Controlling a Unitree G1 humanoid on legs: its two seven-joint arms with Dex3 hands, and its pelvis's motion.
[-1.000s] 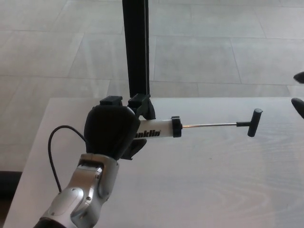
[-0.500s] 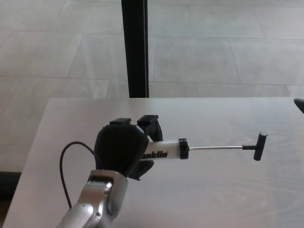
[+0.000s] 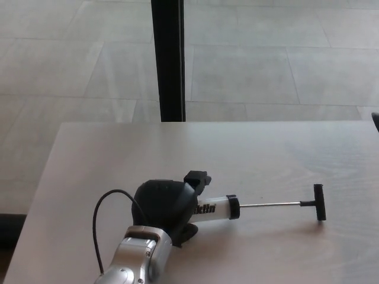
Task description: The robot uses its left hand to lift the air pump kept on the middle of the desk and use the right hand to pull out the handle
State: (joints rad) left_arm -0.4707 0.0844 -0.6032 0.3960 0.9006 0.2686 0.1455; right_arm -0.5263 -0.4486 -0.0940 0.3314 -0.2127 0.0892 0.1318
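The air pump [image 3: 216,207] is a white barrel with black lettering and a black collar, lying level and pointing right. My left hand [image 3: 166,204] is shut on the barrel's left end, low over the desk [image 3: 266,148]. The thin metal rod [image 3: 269,205] is drawn out to the right and ends in the black T-handle [image 3: 320,202], whose shadow falls just beneath it. I cannot tell whether the pump touches the desk. Only a dark sliver of my right hand [image 3: 376,118] shows at the right edge, far from the handle.
A black cable [image 3: 102,207] loops left of my left wrist. A black vertical post [image 3: 168,59] stands behind the desk's far edge, with tiled floor beyond it. The desk's left edge runs down the picture's left side.
My left hand has brought the pump down and toward me, close to the desk, with the handle still pulled out. My right hand has hardly moved and is almost out of view.
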